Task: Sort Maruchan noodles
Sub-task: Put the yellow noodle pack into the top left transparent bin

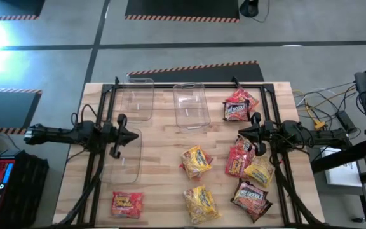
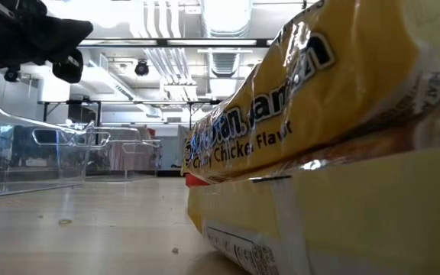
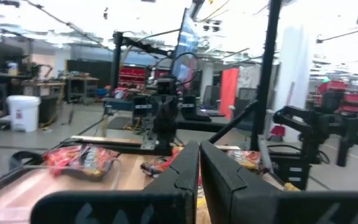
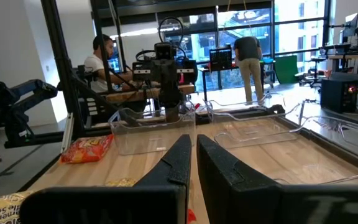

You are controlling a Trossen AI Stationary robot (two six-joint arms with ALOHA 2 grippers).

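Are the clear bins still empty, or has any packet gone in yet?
Empty. From above, all three clear bins show only bare table through them; every noodle packet lies loose on the wood.

Yellow packets (image 1: 196, 161), red packet (image 1: 127, 204), dark brown-red packet (image 1: 251, 198); clear bins (image 1: 191, 104); pale striped wooden bench (image 1: 164, 184).

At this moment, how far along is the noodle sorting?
Nothing looks sorted yet: the three clear bins hold no packets. Nothing is in hand either; the left pincer and right pincer are both shut on nothing, above the table. All the noodle packets lie loose on the wood, most near the right arm, one red packet at the near left. The whole sort remains.
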